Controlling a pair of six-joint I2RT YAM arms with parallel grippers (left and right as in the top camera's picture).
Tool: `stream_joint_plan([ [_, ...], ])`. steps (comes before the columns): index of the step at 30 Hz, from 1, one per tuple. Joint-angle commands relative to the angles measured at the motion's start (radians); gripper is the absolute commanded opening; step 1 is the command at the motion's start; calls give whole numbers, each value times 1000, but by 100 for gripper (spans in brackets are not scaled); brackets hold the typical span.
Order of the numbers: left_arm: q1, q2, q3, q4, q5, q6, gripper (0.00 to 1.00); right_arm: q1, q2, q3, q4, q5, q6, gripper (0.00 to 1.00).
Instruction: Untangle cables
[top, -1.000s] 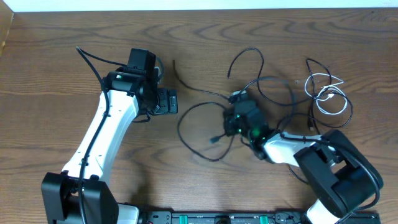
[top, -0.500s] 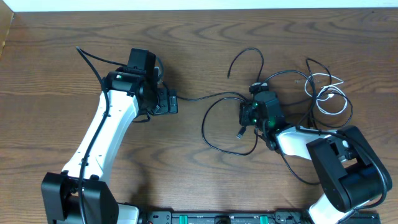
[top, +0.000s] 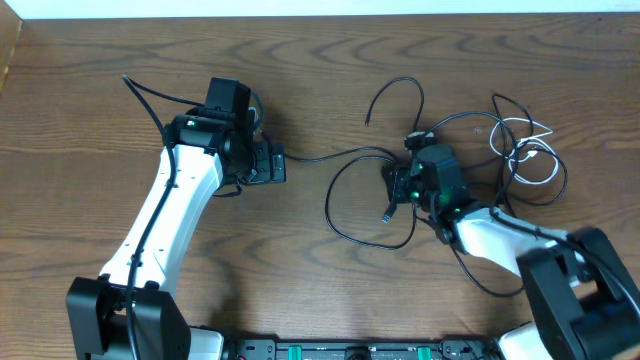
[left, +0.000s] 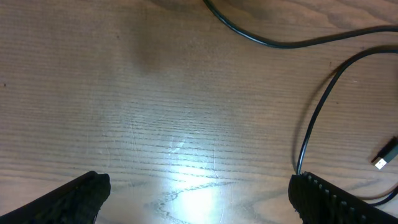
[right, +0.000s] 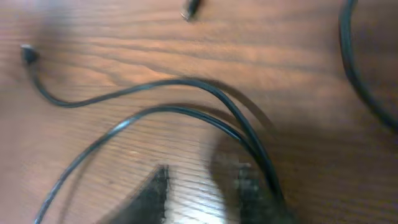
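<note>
Several thin black cables (top: 345, 156) lie tangled right of centre, one stretching left toward my left gripper (top: 279, 162). A white cable (top: 532, 160) is coiled at the far right. My left gripper (left: 199, 198) is wide open and empty over bare wood, with a black cable (left: 314, 121) and a plug (left: 387, 154) beside its right finger. My right gripper (top: 397, 188) sits in the tangle. In the blurred right wrist view its fingers (right: 202, 186) stand slightly apart with wood between them, and two black cables (right: 186, 112) run along the outside of the right finger.
A loose cable loop (top: 350, 228) lies on the brown wooden table (top: 100, 100) between the arms. Another cable end (top: 369, 120) curls at the back. A thicker black cord (top: 150, 95) runs to the left arm. Small plug ends (right: 26, 55) show in the right wrist view.
My right gripper moved right and back, dragging the black cables with it. One cable end was pulled from the back down to beside my left gripper. The left arm stayed still.
</note>
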Motion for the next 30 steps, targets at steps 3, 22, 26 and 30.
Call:
stream_joint_plan([
  [3, 3, 4, -5, -3, -6, -3, 97, -5, -22, -3, -27, -13, 1, 99],
  [22, 3, 4, -5, -3, -6, -3, 97, -5, -22, -3, -35, -13, 1, 99],
  [26, 3, 4, -5, -3, -6, -3, 97, -5, -22, -3, -35, -13, 1, 99],
  [30, 3, 4, -5, -3, -6, -3, 97, -5, -22, -3, -35, -13, 1, 99],
])
